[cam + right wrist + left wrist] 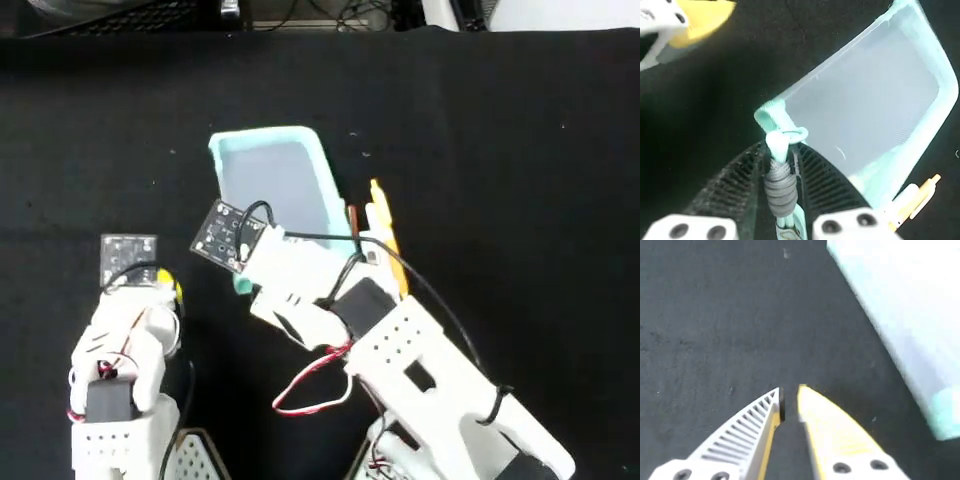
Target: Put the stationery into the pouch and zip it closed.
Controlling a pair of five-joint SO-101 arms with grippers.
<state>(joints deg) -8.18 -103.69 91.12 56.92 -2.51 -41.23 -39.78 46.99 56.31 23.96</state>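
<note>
The right gripper [780, 150] has its two dark ribbed fingers pressed together on the grey wrapped zipper pull [778, 186] of the pouch. The small mint slider [776, 142] sits just in front of the fingertips, at one corner of the pouch. The mint-green pouch with a translucent mesh face [270, 180] lies flat on the black cloth-covered table [500, 150], and its other end points away from the arms.

The yellow and orange pens [386, 228] lie on the cloth just beside the long edge of the pouch, on the side of the right arm. They are outside it. I cannot tell whether the zipper line is open or closed.

The left gripper [790, 392] has one white finger and one yellow finger, almost together at the tips with nothing between them. It hangs over bare cloth near the pouch, not touching it.

Because the pens are not inside, I judge that the step in hand is to draw the zipper open. To do it well, the right arm should pull along the zipper line and keep low, not lifting. The pouch is light and will probably slide, so the free left gripper should press down the pouch near the slider's corner. The pull should be slow, so that the tab does not slip out.
</note>
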